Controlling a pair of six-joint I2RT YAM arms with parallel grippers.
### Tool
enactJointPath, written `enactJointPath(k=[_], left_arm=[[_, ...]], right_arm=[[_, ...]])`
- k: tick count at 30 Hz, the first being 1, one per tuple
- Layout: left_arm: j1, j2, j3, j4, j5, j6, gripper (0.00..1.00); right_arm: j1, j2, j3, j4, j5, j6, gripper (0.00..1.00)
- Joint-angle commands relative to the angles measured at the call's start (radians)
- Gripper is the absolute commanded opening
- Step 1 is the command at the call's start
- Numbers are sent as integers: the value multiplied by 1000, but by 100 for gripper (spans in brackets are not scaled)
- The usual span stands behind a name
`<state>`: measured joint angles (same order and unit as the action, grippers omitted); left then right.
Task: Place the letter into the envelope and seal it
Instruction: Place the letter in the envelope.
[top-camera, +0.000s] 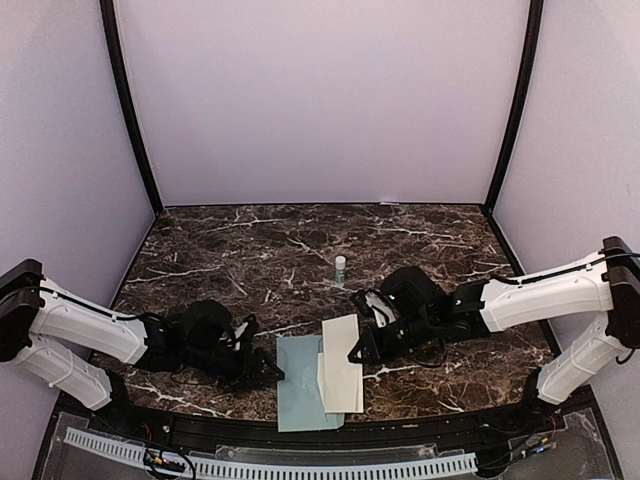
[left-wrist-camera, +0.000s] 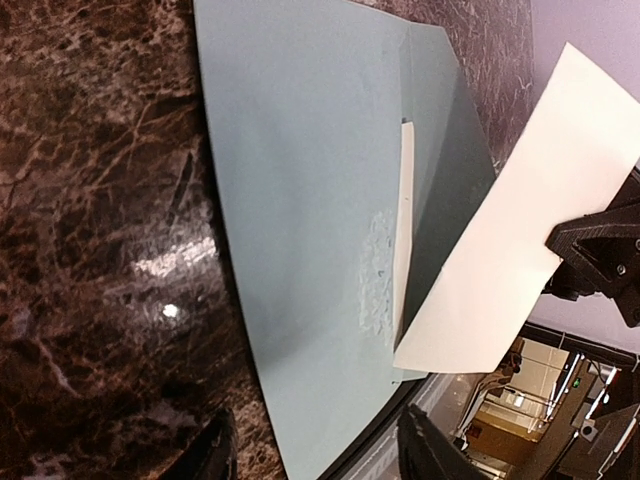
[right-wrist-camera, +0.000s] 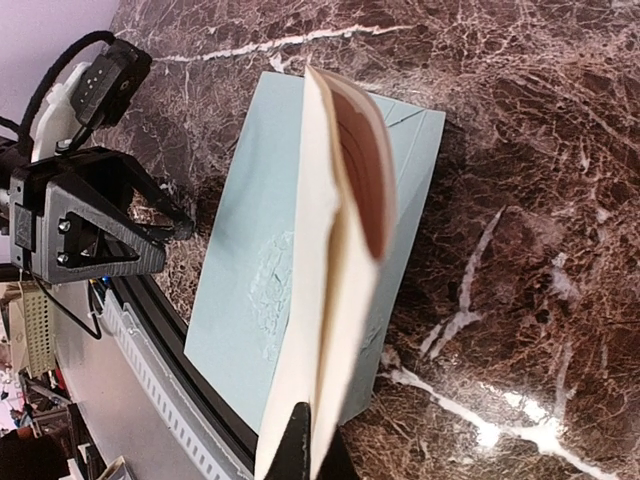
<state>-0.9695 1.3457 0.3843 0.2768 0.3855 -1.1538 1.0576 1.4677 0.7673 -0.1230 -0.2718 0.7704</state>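
Top external view: the letter (top-camera: 340, 378) is folded and stands tilted on the right side of the envelope (top-camera: 300, 395). The envelope lies flat at the near edge of the table (top-camera: 250, 250), between the two arms. Both papers run the same way, with the long side going from near to far.

The right pincer (top-camera: 356, 350) is shut tight on the letter and holds it by its right edge. In the right wrist view the fold gapes open, and the letter's low edge seems to rest on the envelope.

The left pincer (top-camera: 262, 368) is just beside the envelope's left edge. Its jaws stand partly apart and hold nothing. In the left wrist view the envelope's edge lies between the two fingers (left-wrist-camera: 430, 450).

The flap (left-wrist-camera: 450, 140) and a white strip (left-wrist-camera: 405, 220) are on the letter's side, so I think the mouth opens that way. The letter would then have to slide left into it, and the right arm is nearer.
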Motion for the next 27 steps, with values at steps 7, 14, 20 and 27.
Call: enactJointPath(k=[7, 14, 20, 27], left_arm=[[-26, -12, -10, -1, 27, -9, 52], [-38, 16, -20, 50, 34, -27, 52], [-50, 56, -19, 100, 47, -42, 52], [-62, 79, -16, 131, 50, -54, 51]], right_arm=[[9, 10, 0, 39, 20, -18, 0], [10, 15, 17, 19, 30, -42, 0], [18, 39, -8, 77, 15, -12, 0], [26, 69, -23, 119, 10, 9, 0]])
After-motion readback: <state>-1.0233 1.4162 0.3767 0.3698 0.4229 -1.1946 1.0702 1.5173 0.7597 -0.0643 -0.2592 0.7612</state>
